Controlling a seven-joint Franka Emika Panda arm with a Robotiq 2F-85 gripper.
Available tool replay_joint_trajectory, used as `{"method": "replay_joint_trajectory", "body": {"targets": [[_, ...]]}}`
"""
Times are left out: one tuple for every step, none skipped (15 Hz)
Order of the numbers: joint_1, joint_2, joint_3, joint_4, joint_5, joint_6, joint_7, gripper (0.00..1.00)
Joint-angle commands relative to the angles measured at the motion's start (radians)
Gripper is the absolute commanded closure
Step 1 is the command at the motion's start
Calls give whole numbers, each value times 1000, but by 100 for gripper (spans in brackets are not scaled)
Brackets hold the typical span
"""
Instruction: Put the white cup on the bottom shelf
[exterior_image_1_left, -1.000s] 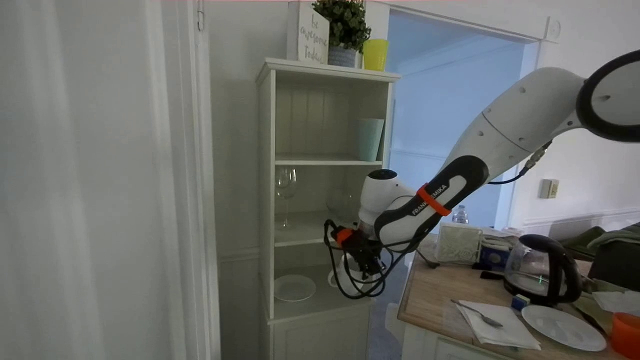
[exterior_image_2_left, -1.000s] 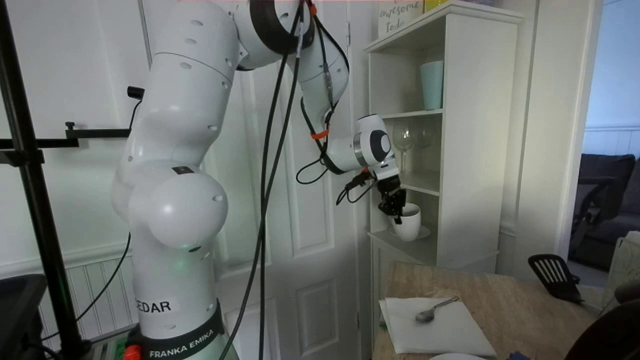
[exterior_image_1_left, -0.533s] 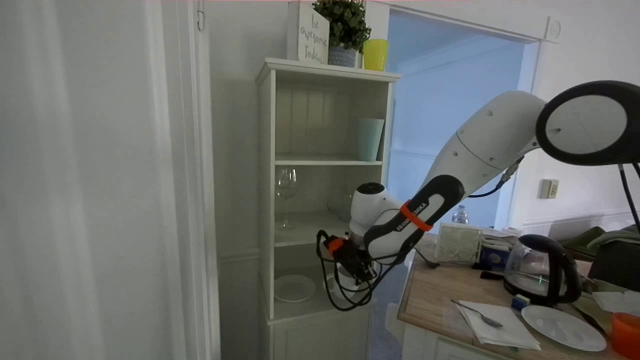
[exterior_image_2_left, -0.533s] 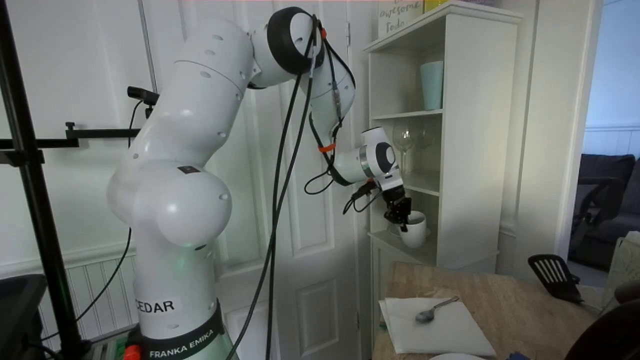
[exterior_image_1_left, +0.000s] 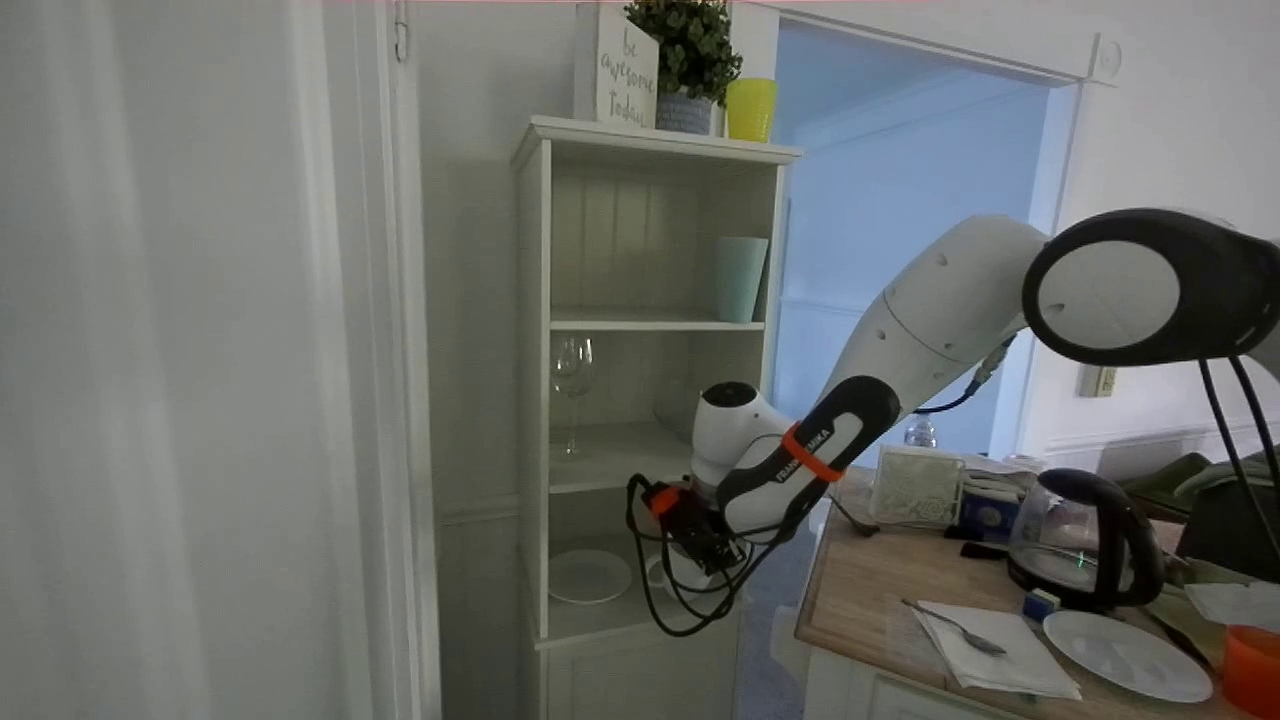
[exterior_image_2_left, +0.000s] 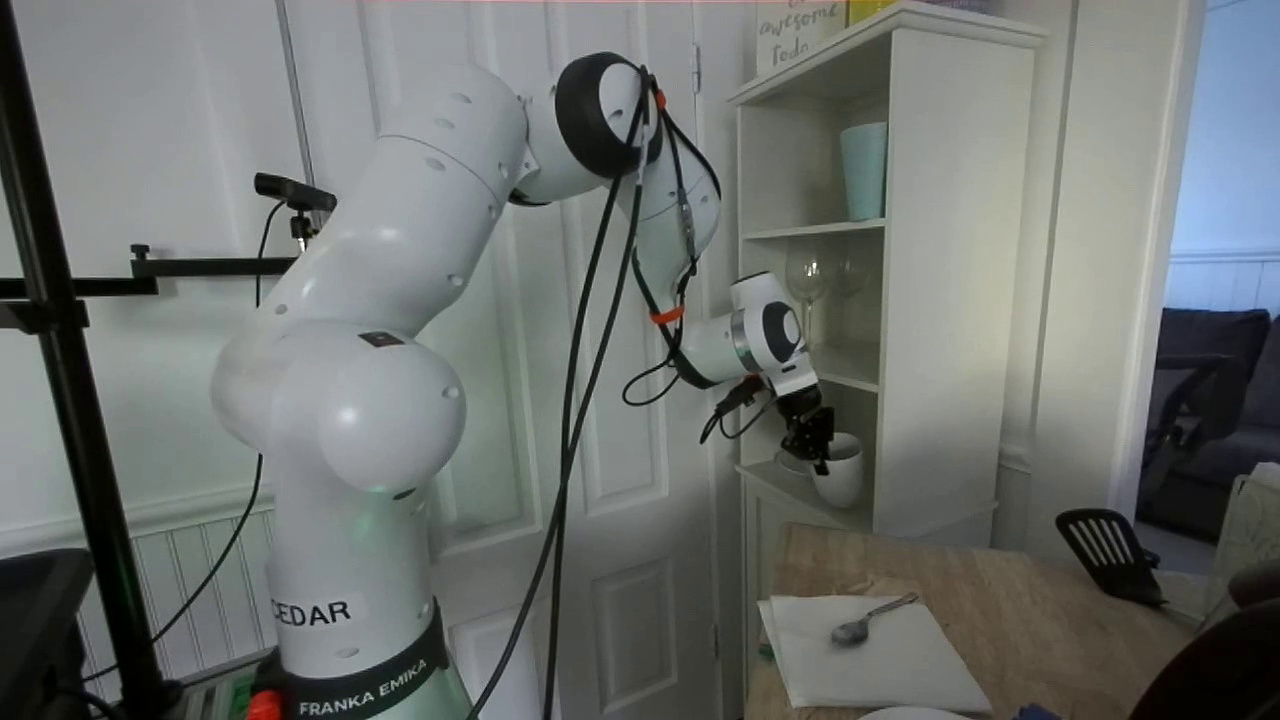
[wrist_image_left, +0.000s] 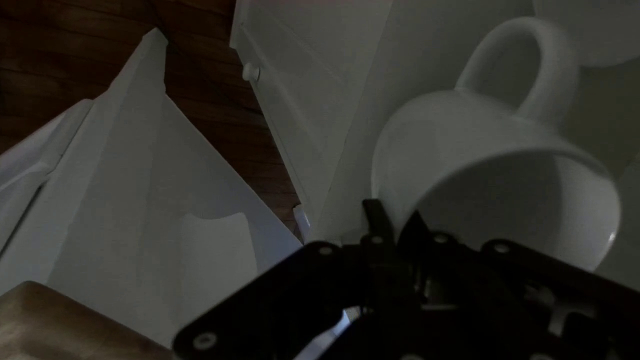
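Observation:
The white cup (exterior_image_2_left: 842, 478) is upright or nearly so at the bottom shelf (exterior_image_1_left: 600, 622) of the white unit. It is partly hidden behind cables in an exterior view (exterior_image_1_left: 684, 574). In the wrist view the cup (wrist_image_left: 440, 130) shows its handle and open mouth. My gripper (wrist_image_left: 394, 212) is shut on the cup's rim, one finger outside the wall and one inside. The gripper also shows in an exterior view (exterior_image_2_left: 820, 462). The cup is over the shelf board (wrist_image_left: 415, 45), near its front; I cannot tell whether its base touches.
A white plate (exterior_image_1_left: 588, 577) lies on the bottom shelf beside the cup, on the handle side. The middle board (exterior_image_1_left: 600, 487) with a wine glass (exterior_image_1_left: 572, 370) is above. A wooden counter (exterior_image_1_left: 850, 590) stands close by, with a napkin, spoon and kettle (exterior_image_1_left: 1070, 540).
The arm has lowered and carried the cup down toward the bottom shelf board, with a sideways shift about as large. The grip on the cup's rim looks the same.

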Motion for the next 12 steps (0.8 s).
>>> {"method": "replay_joint_trajectory", "body": {"targets": [[18,43,-29,56,9,31,2,97],[20,50,-33,62,9,36,2,97],[22,57,-37,68,10,38,3,97],[25,64,-42,74,10,40,4,97],[27,67,-46,79,10,43,5,97],[27,71,-48,84,12,43,4,97],[28,73,-51,87,13,43,4,97],[28,75,-52,92,15,40,2,97],[27,77,-52,95,17,40,1,91],[28,80,-54,98,17,41,1,67],[29,82,-55,101,16,42,1,68],[30,83,-59,106,14,50,0,80]]}}
